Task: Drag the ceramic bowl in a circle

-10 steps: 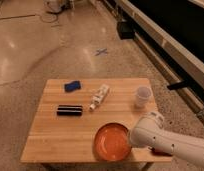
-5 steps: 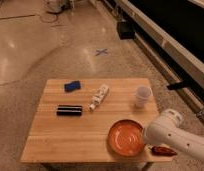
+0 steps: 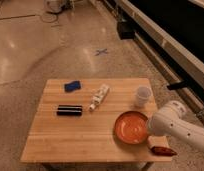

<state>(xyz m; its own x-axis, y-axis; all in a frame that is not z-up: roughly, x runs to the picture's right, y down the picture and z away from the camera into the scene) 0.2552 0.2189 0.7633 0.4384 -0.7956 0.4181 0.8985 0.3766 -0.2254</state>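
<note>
Orange bowl [image 3: 129, 127], gripper [image 3: 148, 134] at rim, cup [image 3: 142, 95] near

No words, brands or numbers are reading legibly for you anywhere here. The one sign you are seeing is a blue X [image 3: 101, 51] marking the floor [image 3: 40, 55] beyond the far edge of the table [image 3: 85, 137]. The gripper [image 3: 148, 132] is sitting at the right rim of the ceramic bowl [image 3: 130, 127], near the table's front right corner, showing no lettering.
</note>
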